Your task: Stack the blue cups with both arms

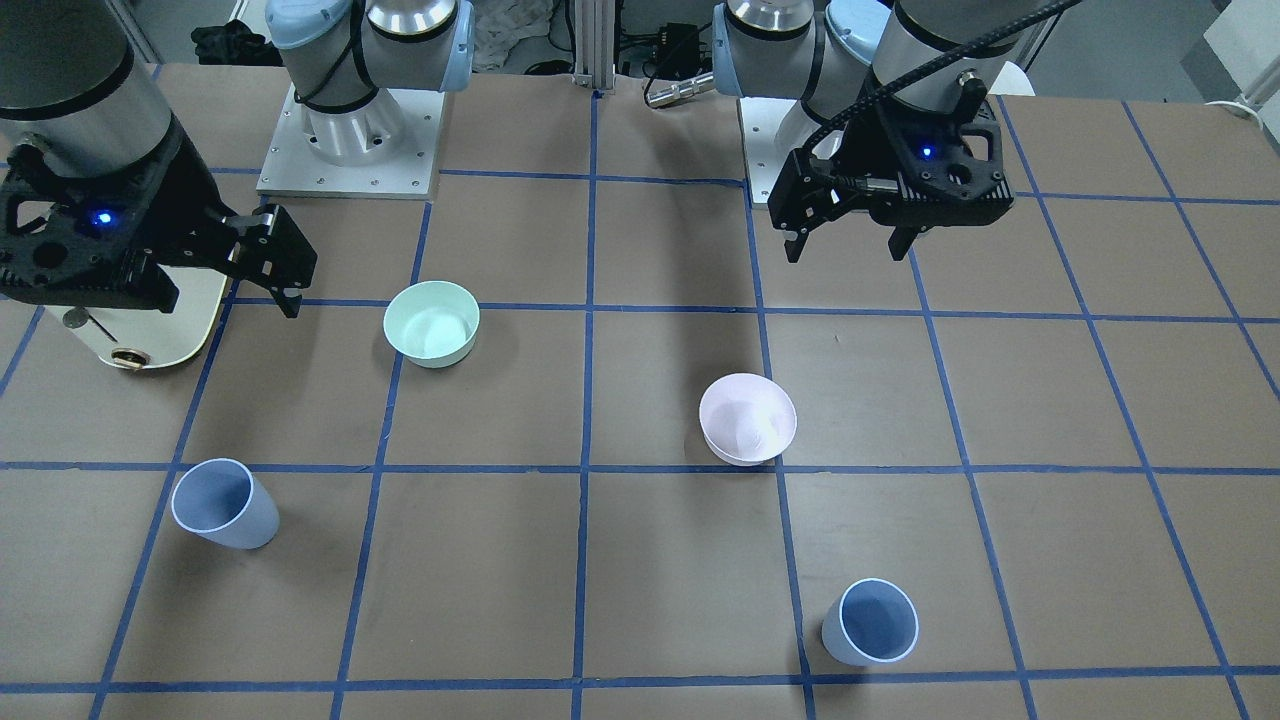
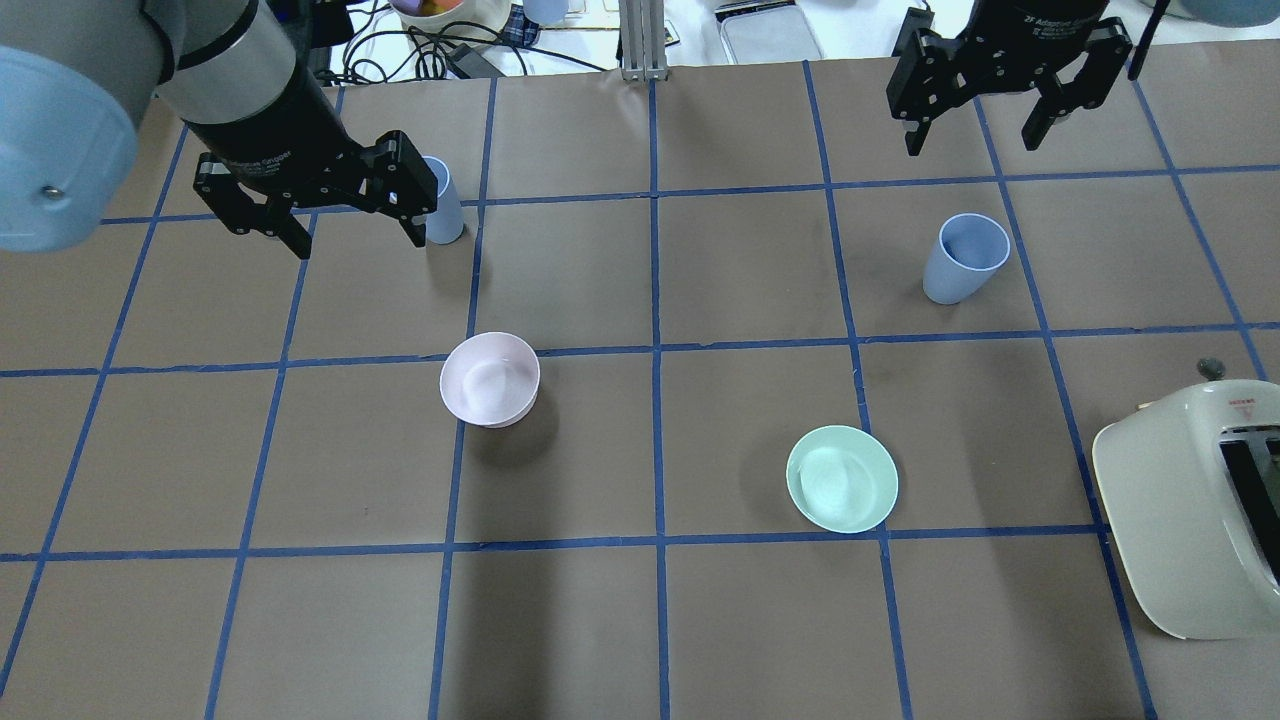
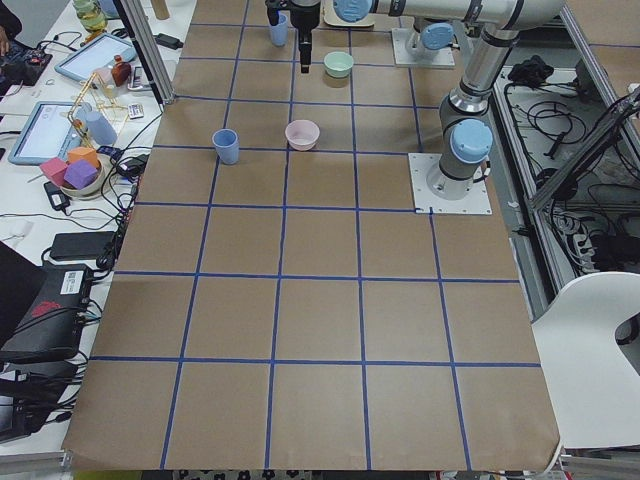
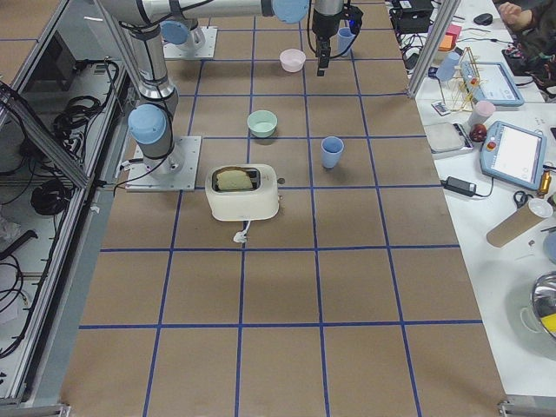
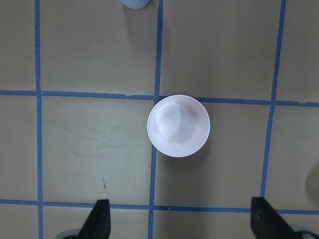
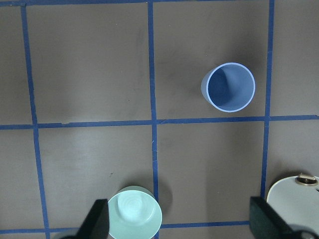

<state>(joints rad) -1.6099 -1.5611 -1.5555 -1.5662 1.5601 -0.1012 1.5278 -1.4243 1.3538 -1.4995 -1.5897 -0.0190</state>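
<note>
Both arms hung above the table with nothing held. The right gripper [image 2: 971, 145] had its jaws spread wide and empty, and the left gripper [image 2: 357, 245] was the same.

The toaster [image 2: 1180, 520] sat back from the right jaws and outside one finger, so a wide swing with a load could have clipped it. In the wrist view, the mint-green bowl [image 6: 134, 214] lay just inside the other right finger. The pink bowl [image 5: 178, 125] sat dead centre ahead of the left jaws. A straight descent there would probably have closed on that bowl, not a cup.

The right cup [image 6: 228, 87] stood upright ahead of the right jaws, off-centre toward the toaster-side finger. The left cup [image 2: 448, 205] stood beyond the left jaws, just past one fingertip in the overhead view. Only its edge showed in the wrist view.

With a cup uncentred, a finger could have struck the rim and toppled the light, tapered tumbler. A tilted grip could have jammed the rims in stacking.
</note>
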